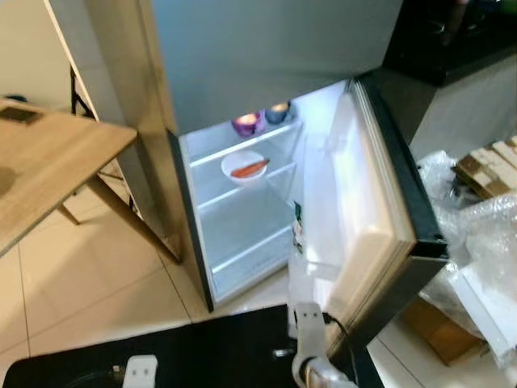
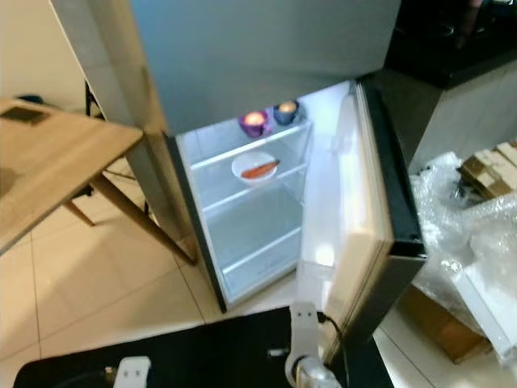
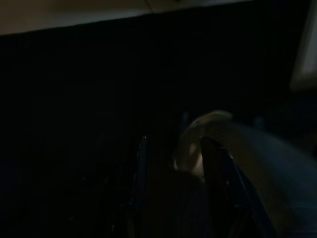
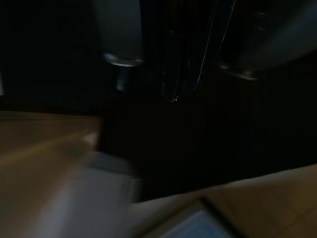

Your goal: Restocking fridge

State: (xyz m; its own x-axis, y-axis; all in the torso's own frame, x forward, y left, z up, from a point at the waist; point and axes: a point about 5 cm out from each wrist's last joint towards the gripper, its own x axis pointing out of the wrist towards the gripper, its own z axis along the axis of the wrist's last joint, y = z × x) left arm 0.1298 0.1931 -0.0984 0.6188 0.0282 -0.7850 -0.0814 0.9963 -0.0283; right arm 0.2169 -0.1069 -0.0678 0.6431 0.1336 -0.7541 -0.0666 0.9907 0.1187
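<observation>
I have the fridge open, its door swung wide; a carrot plate sits on the middle shelf, two mugs above. I cannot tell either end effector's state. Next I judge I must fetch stock.

Fridge smooth grey metal; table matt wood; floor glossy tile.

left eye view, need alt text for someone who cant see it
An open fridge with its door swung to the right, lit inside: a white bowl holding something orange sits on a middle shelf, two small mugs on the shelf above. A wooden table stands left, plastic-wrapped packaging right.
</observation>
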